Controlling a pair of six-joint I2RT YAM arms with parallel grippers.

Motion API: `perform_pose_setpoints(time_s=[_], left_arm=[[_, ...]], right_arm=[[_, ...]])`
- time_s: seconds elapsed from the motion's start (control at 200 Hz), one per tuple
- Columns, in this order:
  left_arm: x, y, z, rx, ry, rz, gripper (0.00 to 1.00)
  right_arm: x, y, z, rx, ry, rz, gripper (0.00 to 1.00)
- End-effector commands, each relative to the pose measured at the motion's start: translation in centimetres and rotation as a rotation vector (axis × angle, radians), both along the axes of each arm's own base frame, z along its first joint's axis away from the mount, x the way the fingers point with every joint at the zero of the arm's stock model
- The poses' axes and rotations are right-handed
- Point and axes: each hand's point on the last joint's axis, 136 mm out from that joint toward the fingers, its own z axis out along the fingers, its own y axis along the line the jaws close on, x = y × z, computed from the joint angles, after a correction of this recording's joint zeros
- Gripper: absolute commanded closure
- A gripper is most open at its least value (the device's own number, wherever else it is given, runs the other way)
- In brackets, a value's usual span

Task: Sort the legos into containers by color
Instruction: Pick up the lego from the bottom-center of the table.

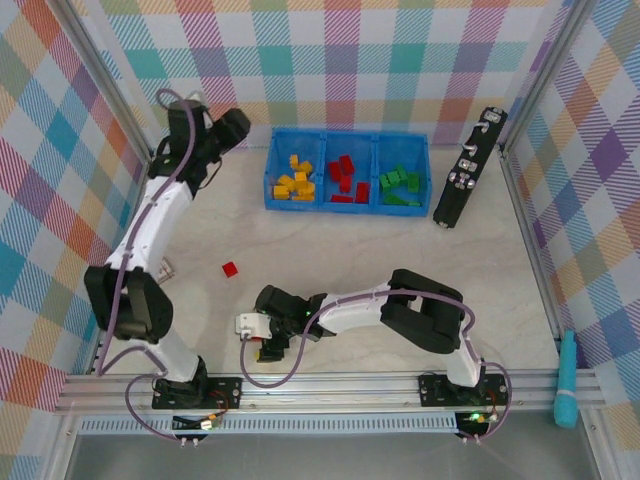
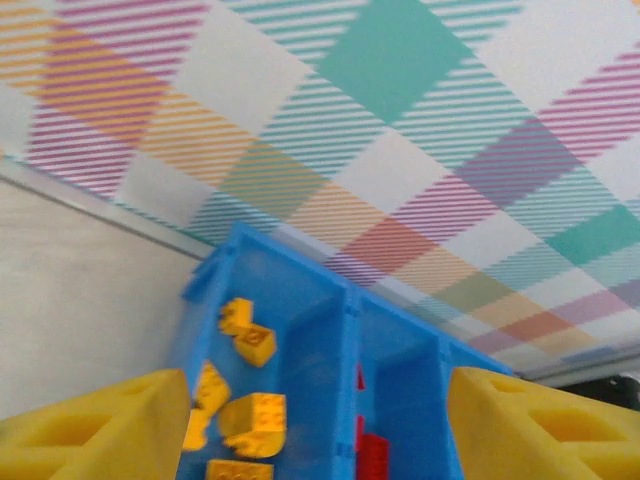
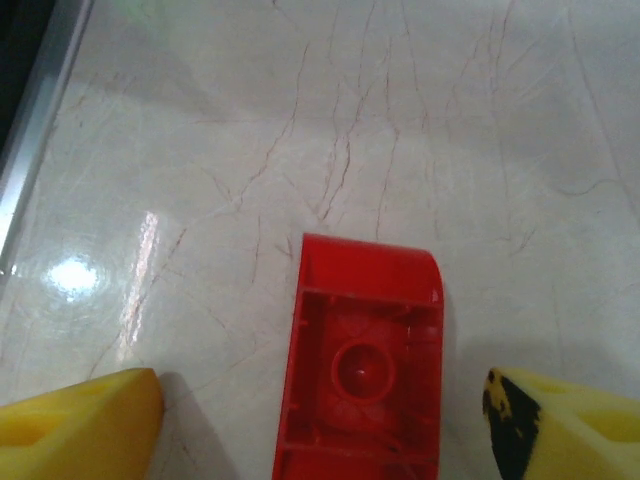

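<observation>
My right hand (image 3: 320,400) hangs spread astride an upturned red brick (image 3: 362,340) on the worktop (image 3: 400,120), well apart from the bin (image 1: 345,200), and since the brick looks light, stiff and slick, I'd pinch its long flat sides, while my left hand (image 2: 318,410) hangs spread and empty beside the bin.

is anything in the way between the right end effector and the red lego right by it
Nothing visible. In the right wrist view the red lego lies hollow side up on the bare table, with the right end effector open on either side of it. A strip of table shows between the brick and each finger.
</observation>
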Motion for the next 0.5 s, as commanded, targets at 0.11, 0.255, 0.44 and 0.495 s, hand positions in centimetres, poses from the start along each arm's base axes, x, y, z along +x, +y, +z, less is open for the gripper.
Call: perform_pose_setpoints(time_s=[0.11, 0.255, 0.44, 0.495], left_arm=[[-5.1, 3.4, -4.2, 0.071, 0.162, 0.053, 0.31], [-10.9, 5.2, -9.9, 0.174, 0.328, 0.078, 0.30], [-16.3, 7.0, -14.0, 0.240, 0.463, 0.105, 0.29], [-16.9, 7.0, -14.7, 0.245, 0.491, 0.098, 0.29]], right_arm=[[0.7, -0.3, -1.4, -0.031, -0.044, -0.027, 0.38], [0.6, -0.1, -1.9, -0.050, -0.037, -0.017, 0.62], [1.4, -0.7, -2.3, -0.066, -0.090, -0.030, 0.71], [1.7, -1.1, -2.0, -0.085, -0.111, -0.039, 0.75]])
